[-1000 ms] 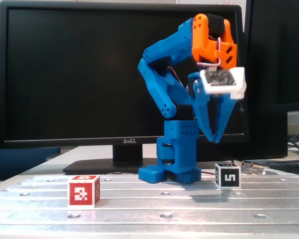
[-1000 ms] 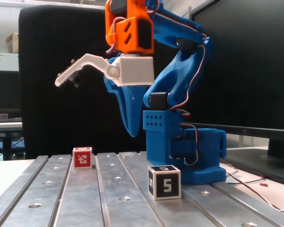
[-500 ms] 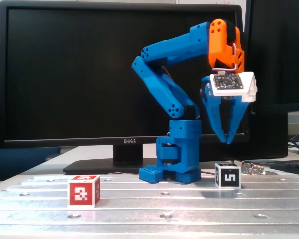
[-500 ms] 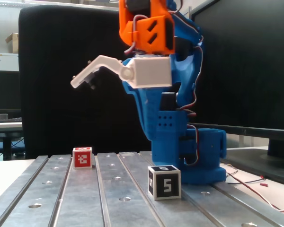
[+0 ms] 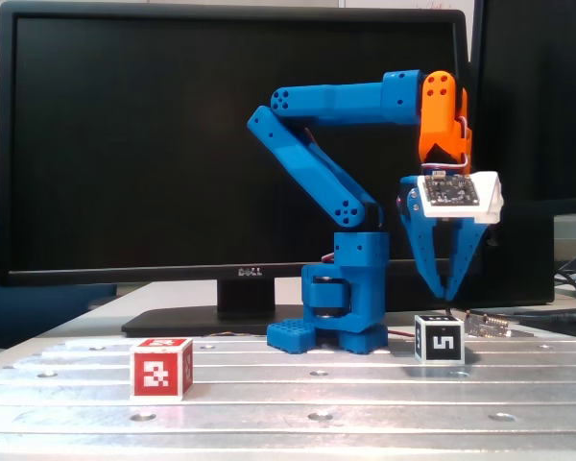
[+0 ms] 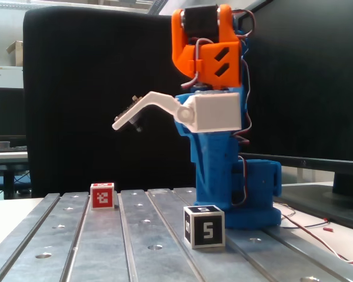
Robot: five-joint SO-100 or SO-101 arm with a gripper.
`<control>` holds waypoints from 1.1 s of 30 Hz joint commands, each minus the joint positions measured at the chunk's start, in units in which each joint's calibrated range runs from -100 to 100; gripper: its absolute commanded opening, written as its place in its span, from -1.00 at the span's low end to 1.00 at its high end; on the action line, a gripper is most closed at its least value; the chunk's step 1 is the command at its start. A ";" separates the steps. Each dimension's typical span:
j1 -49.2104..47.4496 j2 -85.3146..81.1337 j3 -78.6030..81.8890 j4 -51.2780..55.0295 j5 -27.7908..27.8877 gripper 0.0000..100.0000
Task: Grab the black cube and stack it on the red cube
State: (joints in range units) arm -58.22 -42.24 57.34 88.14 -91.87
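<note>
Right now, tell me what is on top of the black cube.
Nothing rests on the black cube; the claw hangs just above it. Its top face shows a marker.

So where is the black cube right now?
In both fixed views the black cube sits on the metal table, in front of the blue arm's base, just below the gripper.

My arm folded at the elbow, forearm level, and my claw (image 5: 448,291) hung pointing straight down, its jaws shut, empty.
</note>
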 commanded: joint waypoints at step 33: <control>1.63 -0.70 2.86 -6.95 0.18 -0.40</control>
State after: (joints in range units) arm -57.41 -42.24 58.79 81.52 -91.92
